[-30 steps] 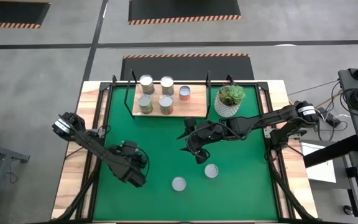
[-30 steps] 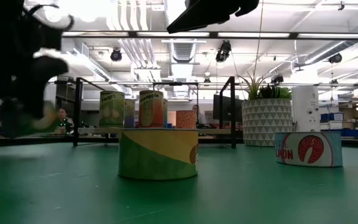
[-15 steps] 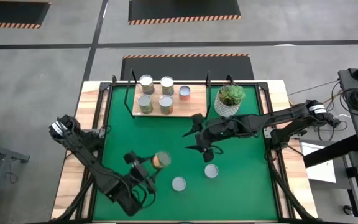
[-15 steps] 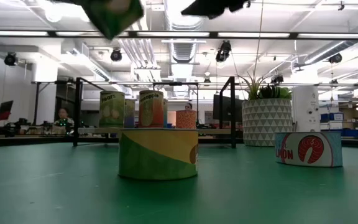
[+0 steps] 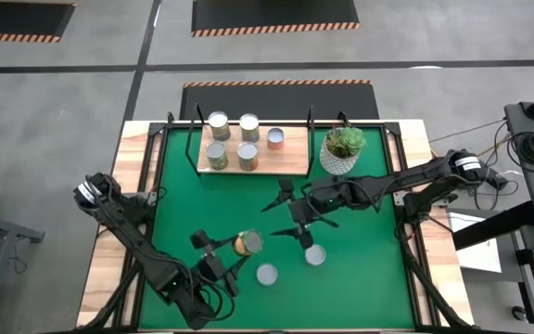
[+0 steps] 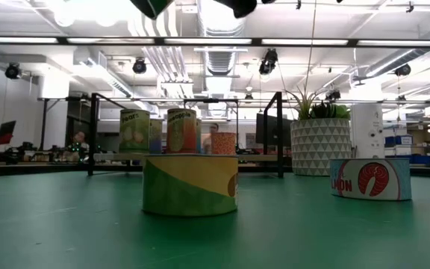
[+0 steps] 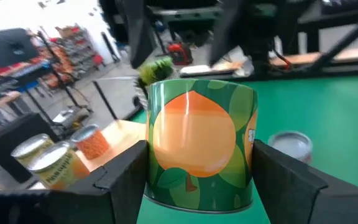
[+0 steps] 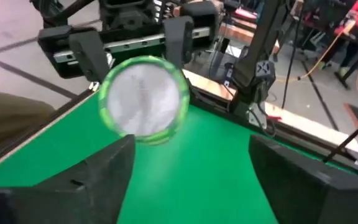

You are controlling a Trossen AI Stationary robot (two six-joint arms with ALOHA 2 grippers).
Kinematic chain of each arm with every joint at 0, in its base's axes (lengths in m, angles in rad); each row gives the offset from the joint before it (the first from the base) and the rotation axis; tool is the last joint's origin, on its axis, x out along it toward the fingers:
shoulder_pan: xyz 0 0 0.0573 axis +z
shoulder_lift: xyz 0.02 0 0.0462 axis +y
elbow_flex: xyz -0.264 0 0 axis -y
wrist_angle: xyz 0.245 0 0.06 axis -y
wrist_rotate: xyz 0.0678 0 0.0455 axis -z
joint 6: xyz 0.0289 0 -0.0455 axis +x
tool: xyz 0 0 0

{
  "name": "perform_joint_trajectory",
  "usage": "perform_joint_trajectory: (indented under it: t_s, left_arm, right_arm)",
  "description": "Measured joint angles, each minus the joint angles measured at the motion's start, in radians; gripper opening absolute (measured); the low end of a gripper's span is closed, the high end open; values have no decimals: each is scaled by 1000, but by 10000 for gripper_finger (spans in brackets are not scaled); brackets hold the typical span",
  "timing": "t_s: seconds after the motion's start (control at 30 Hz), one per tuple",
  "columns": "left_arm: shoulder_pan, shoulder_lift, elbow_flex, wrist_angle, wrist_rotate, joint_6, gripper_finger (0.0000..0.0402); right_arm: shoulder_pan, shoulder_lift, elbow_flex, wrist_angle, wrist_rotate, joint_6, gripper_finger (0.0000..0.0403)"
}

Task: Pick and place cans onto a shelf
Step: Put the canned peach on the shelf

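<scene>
Left claw [image 7: 197, 186] gripping can [image 7: 201, 146], lifted

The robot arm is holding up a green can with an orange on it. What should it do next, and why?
Probably carry it toward the shelf. The left gripper is shut on the orange-label can, lifted off the green mat, and the board has bare space beside its five cans. The right gripper is open and holds nothing.

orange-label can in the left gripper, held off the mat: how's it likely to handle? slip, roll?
The orange-label can looks rigid, so the left gripper, clamping its sides, shouldn't dent it. Its smooth printed wall could probably slip if the grip loosens. It is carried tilted, silver top toward the open right gripper; released on its side over the green mat, it would likely roll.
</scene>
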Motion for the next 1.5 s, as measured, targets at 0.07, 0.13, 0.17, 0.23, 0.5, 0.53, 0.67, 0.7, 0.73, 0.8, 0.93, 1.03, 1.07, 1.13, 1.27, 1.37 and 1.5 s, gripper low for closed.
perform_joint_trajectory:
  t_s: [0.07, 0.13, 0.17, 0.23, 0.5, 0.53, 0.67, 0.7, 0.73, 0.8, 0.93, 1.03, 1.07, 1.13, 1.27, 1.37, 1.5]
  left_arm:
    - [8, 0, 0, 0, -29, -1, 238]
    - [18, 0, -3, 0, -31, -1, 238]
    - [22, 0, -4, 0, -30, -1, 238]
    - [30, 0, -6, -2, -30, -1, 238]
    - [51, 0, -8, 0, -29, -2, 238]
    - [53, 0, -8, 1, -29, -2, 238]
    - [55, 0, -8, 5, -33, -6, 238]
    - [57, 0, -8, 5, -34, -6, 238]
    - [61, 0, -8, 6, -35, -7, 238]
    - [71, 0, -8, 7, -40, -14, 238]
    - [90, 0, -8, 12, -47, -18, 239]
    - [93, 0, -8, 12, -47, -18, 245]
    - [93, 0, -8, 13, -47, -18, 247]
    - [93, 0, -8, 12, -46, -18, 248]
    - [93, 0, -8, 13, -46, -17, 249]
    - [93, 0, -8, 15, -43, -17, 250]
    - [93, 0, -8, 23, -40, -17, 251]
  right_arm:
    - [2, 20, 17, 0, 4, -21, 323]
    - [5, 41, 27, -10, 4, -32, 341]
    - [5, 52, 36, -20, 4, -32, 349]
    - [5, 70, 57, -42, 5, -36, 360]
    - [5, 124, 119, -75, 6, -18, 364]
    - [5, 128, 123, -75, 6, -14, 364]
    - [5, 135, 130, -74, 5, -13, 364]
    - [5, 137, 131, -68, 4, -13, 364]
    - [5, 137, 131, -65, 4, -10, 364]
    - [5, 137, 131, -45, 4, 0, 364]
    - [5, 137, 131, -31, 5, 9, 364]
    - [5, 137, 131, -30, 4, 14, 362]
    - [5, 137, 131, -29, 4, 14, 359]
    - [5, 137, 131, -30, 4, 17, 349]
    - [5, 137, 131, -29, 5, 20, 323]
    - [5, 137, 131, -29, 6, 21, 304]
    - [5, 137, 131, -36, 6, 21, 283]
